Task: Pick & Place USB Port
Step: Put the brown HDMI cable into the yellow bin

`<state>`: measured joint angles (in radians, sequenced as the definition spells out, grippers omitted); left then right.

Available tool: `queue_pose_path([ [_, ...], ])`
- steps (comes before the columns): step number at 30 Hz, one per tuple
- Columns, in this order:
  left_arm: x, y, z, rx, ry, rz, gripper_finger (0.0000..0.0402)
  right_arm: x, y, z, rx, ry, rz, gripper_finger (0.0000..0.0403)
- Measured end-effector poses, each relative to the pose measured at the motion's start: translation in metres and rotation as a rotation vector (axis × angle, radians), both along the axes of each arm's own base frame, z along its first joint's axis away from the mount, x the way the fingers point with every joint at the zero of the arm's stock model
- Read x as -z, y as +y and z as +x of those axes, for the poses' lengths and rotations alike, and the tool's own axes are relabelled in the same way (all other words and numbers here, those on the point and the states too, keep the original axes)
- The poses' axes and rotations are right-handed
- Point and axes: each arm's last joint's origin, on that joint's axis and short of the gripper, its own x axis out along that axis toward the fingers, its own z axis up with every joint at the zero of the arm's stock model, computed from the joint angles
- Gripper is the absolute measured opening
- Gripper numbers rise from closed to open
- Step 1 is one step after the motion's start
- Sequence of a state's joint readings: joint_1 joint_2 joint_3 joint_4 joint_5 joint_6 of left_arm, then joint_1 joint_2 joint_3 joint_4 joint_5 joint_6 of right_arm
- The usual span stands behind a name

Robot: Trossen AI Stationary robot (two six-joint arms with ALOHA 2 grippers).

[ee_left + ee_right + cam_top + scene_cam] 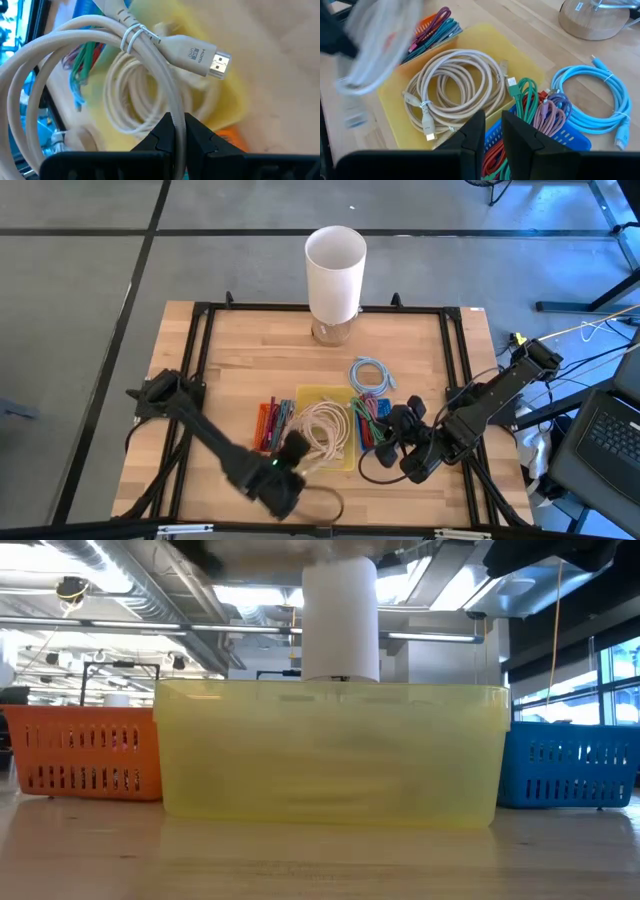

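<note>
My left gripper (293, 448) (175, 132) hovers over the near left corner of the yellow tray (338, 395) and is shut on a coiled beige cable (150, 45) with an HDMI plug (210, 57). In the right wrist view that coil (375, 45) shows as a blur. A second beige coil (455, 85) lies in the tray (395, 95). My right gripper (395, 428) (493, 132) hangs over the blue basket (570, 142) of coloured cables, its fingers a narrow gap apart, touching nothing. No USB part can be told apart. My left gripper pinches one strand of the beige coil (176, 107) between its two fingers, a short way from the tie-wrapped bundle (132, 37). The coil is lifted clear above the yellow tray, and its loops and plug stand out beyond the fingertips.
An orange basket (268, 425) of cables sits left of the tray. A light blue coiled cable (372, 375) lies on the wood behind the blue basket. A white cylinder (335, 265) on a wooden base stands at the far edge. A black frame (200, 340) rims the table.
</note>
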<state>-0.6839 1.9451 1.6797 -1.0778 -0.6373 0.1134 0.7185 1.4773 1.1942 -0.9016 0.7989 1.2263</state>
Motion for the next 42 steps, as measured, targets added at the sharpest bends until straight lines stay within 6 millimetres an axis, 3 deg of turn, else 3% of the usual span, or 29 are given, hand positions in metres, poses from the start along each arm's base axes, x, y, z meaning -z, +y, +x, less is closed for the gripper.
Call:
queue_pose_path([
  [4,-0.007,0.033,0.018,-0.054,0.013,-0.008,0.0012,0.001,0.001,0.0,-0.01,0.016,0.018,0.0065],
  [11,-0.021,0.098,0.035,-0.071,0.029,-0.218,0.0012,0.002,0.0,-0.002,-0.017,0.044,0.011,0.0065],
  [17,-0.035,0.159,0.034,-0.073,-0.046,-0.471,0.0012,0.003,-0.002,-0.004,-0.014,0.067,-0.003,0.0065],
  [22,-0.026,0.193,0.031,-0.104,-0.053,-0.713,0.0012,0.003,-0.002,-0.006,-0.019,0.08,-0.015,0.0065],
  [26,0.0,0.205,0.027,-0.177,-0.008,-0.735,0.0012,0.003,-0.002,-0.006,-0.018,0.084,-0.021,0.0065],
  [30,0.025,0.203,0.025,-0.164,0.002,-0.758,0.0012,0.004,-0.003,-0.007,-0.017,0.092,-0.03,0.0065],
  [42,0.059,0.186,0.033,-0.089,-0.069,-0.814,0.0012,0.003,-0.004,-0.007,-0.005,0.075,-0.059,0.0065],
])
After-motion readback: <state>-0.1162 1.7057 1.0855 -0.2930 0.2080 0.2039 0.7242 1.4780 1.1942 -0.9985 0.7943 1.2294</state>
